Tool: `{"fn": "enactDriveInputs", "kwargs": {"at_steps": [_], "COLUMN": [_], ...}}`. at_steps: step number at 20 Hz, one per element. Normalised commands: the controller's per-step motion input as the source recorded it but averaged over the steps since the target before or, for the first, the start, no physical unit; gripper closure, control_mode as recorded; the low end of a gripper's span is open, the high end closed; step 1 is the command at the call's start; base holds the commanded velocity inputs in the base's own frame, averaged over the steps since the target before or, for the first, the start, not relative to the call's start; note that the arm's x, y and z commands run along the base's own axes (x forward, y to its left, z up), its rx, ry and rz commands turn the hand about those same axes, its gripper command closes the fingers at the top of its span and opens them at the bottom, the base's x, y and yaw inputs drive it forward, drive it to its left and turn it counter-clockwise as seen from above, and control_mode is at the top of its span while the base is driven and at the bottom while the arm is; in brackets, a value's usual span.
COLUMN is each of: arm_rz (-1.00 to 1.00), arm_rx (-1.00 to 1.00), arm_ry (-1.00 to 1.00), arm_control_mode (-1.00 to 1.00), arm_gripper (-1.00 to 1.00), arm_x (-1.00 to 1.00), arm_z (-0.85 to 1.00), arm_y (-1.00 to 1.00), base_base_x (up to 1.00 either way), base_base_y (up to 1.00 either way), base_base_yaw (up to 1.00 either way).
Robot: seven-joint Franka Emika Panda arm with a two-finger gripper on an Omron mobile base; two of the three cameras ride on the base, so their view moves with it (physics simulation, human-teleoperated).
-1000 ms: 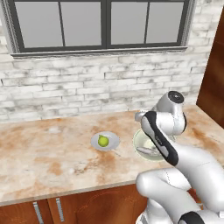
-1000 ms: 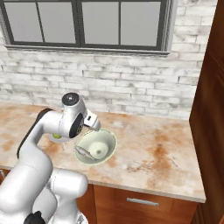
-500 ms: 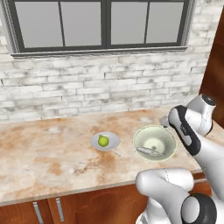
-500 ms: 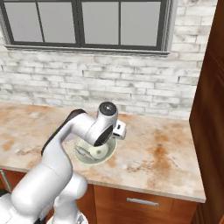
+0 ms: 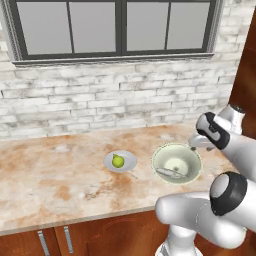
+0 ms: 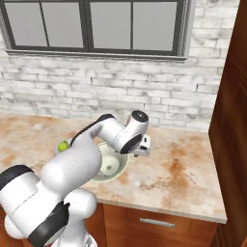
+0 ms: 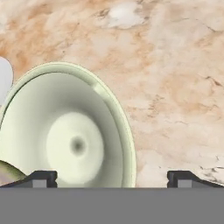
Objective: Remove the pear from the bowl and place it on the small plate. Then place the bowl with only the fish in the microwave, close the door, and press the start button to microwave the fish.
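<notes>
On the marbled brown-and-cream stone countertop (image 5: 60,185) in the left base view, the small flat round grey-white plate (image 5: 120,161) lies near the middle, closer to the brick wall than to the front edge. The small round yellow-green pear (image 5: 118,160) rests on that plate. Just beside the plate, toward the counter's right end, stands the wide, shallow pale cream-green bowl (image 5: 177,163), apart from the plate by a narrow strip of stone. The slim silvery-grey fish (image 5: 171,173) lies in the bowl along its front inner wall. The two-finger gripper (image 5: 194,147) is at the bowl's far right rim, above it, and well apart from the pear.

In the right base view, the white arm crosses in front of the scene. The bowl (image 6: 114,165) shows partly behind it, near the counter's front edge. The pear (image 6: 63,145) shows as a green spot at the arm's left side. The gripper (image 6: 143,151) hangs above the bowl's right rim.

In the hand view, the gripper (image 7: 113,177) has its two dark tips set wide apart with nothing between them: released. The bowl's (image 7: 70,135) rim falls between the tips, nearer the right one. The fish (image 7: 8,171) shows at the lower left corner, inside the bowl.
</notes>
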Motion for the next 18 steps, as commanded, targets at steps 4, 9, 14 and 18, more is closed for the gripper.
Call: {"fn": "enactDriveInputs", "kwargs": {"at_steps": [4,9,14,18], "arm_rz": [0.08,0.07,0.05,0.03], "arm_rx": [0.00,0.00,0.00,0.00], "arm_ry": [0.01,0.00,0.00,0.00], "arm_control_mode": [-1.00,-1.00,-1.00,-1.00], "arm_gripper": [-1.00,-1.00,1.00,1.00], "arm_x": [0.36,0.28,0.00,0.08], "arm_z": [-0.51,-0.39,-0.25,-0.29], "arm_y": [0.00,0.08,0.31,0.25], "base_base_x": [0.00,0.00,0.00,0.00], "base_base_y": [0.00,0.00,0.00,0.00], "base_base_yaw": [0.00,0.00,0.00,0.00]}}
